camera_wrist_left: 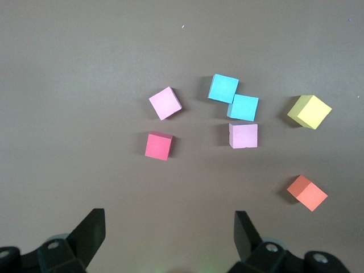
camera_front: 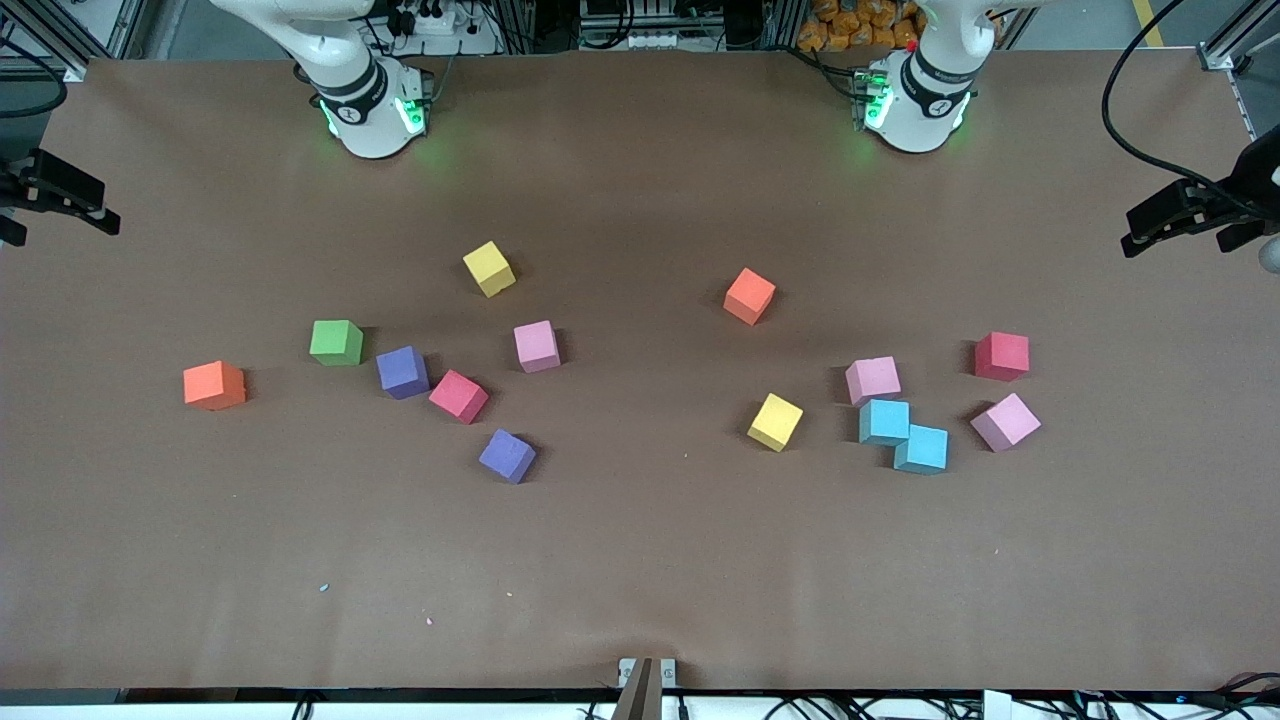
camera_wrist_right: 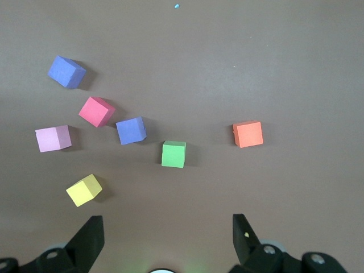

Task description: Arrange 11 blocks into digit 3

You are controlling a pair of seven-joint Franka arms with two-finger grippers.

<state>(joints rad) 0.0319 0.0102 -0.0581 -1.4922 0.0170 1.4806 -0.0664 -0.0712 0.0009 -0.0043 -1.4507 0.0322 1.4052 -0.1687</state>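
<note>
The blocks lie scattered in two loose groups on the brown table. Toward the left arm's end are a red block (camera_front: 1002, 356), two pink blocks (camera_front: 873, 380) (camera_front: 1005, 422), two touching cyan blocks (camera_front: 884, 421) (camera_front: 921, 449), a yellow one (camera_front: 776, 421) and an orange one (camera_front: 749, 296). Toward the right arm's end are two purple blocks (camera_front: 402, 372) (camera_front: 507, 455), a red (camera_front: 459, 396), a pink (camera_front: 537, 346), a yellow (camera_front: 489, 268) and an orange (camera_front: 214, 385). My left gripper (camera_wrist_left: 169, 227) hangs open high over its group. My right gripper (camera_wrist_right: 168, 230) hangs open high over its own.
A green cube (camera_front: 336, 342) sits beside the purple block, also seen in the right wrist view (camera_wrist_right: 173, 154). Both arm bases (camera_front: 370, 100) (camera_front: 915, 95) stand at the table's edge farthest from the front camera. My black grippers (camera_front: 60, 190) (camera_front: 1190, 215) overhang the two ends.
</note>
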